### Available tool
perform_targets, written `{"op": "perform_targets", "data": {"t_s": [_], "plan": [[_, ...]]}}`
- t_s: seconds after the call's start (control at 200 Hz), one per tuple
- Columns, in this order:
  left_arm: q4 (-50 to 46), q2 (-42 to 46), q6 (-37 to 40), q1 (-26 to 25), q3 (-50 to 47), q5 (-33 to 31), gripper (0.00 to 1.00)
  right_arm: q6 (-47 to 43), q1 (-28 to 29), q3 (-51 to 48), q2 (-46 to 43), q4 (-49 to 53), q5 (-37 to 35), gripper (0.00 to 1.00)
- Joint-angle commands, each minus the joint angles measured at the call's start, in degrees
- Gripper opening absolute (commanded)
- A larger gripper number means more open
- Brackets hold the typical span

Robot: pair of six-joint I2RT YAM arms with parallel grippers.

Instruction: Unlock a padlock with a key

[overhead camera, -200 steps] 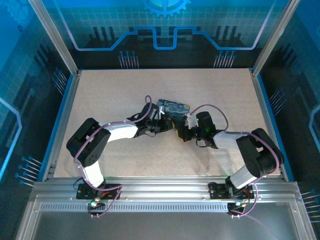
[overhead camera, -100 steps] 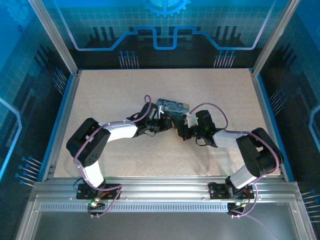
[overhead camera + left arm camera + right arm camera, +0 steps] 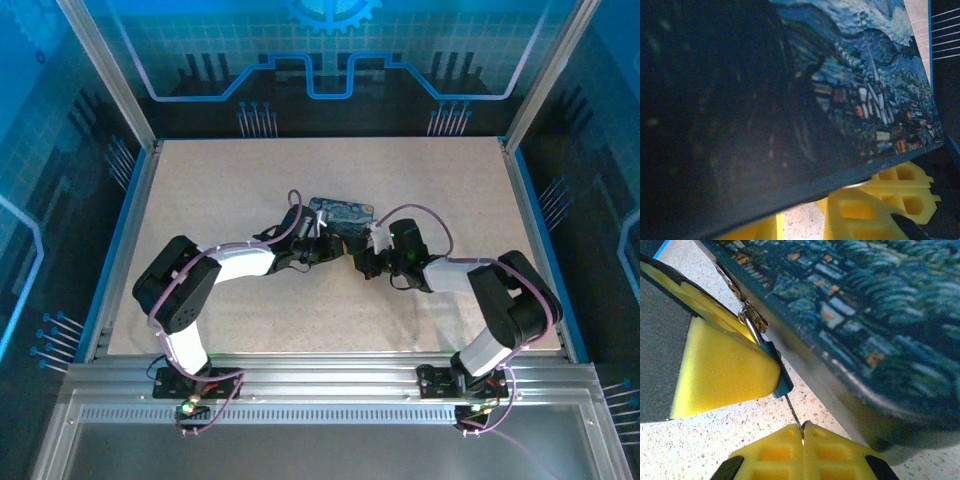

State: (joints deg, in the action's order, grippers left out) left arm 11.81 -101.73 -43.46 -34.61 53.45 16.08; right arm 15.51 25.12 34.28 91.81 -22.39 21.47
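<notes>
In the right wrist view my right gripper (image 3: pixel 802 432) is shut on the key (image 3: pixel 794 412), a thin metal sliver. The key runs up into the bottom of the small teal padlock (image 3: pixel 779 384). The padlock's metal loop (image 3: pixel 747 321) hangs from the clasp of the starry-night tin (image 3: pixel 865 315). A yellow finger (image 3: pixel 725 370) of my left gripper presses against the padlock's side. In the left wrist view the tin (image 3: pixel 790 100) hides the padlock, and my left gripper (image 3: pixel 800 220) shows only its finger bases. From above, both grippers (image 3: pixel 320 243) (image 3: pixel 368 255) meet just in front of the tin (image 3: pixel 343 211).
The speckled tabletop (image 3: pixel 250 180) is bounded by blue side rails and a metal frame (image 3: pixel 120 90). The arm bases sit on the aluminium rail (image 3: pixel 320 385) at the near edge. Cables loop over both wrists beside the tin.
The tin has shifted slightly left and the right arm's elbow has edged in a little. Both grippers stay at the tin's front edge.
</notes>
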Motion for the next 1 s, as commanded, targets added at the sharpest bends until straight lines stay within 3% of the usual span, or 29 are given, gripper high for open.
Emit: {"op": "perform_targets", "data": {"t_s": [0.0, 0.995], "plan": [[0.0, 0.1, 0.1, -1.3, 0.5, 3.9, 0.17, -0.8, 0.4, 1.8, 0.9, -6.3, -1.2, 0.00], [-0.2, -1.3, 0.0, -1.4, 1.0, 4.3, 0.17, 2.2, 0.4, 7.6, 2.0, -10.0, 4.4, 0.00]]}}
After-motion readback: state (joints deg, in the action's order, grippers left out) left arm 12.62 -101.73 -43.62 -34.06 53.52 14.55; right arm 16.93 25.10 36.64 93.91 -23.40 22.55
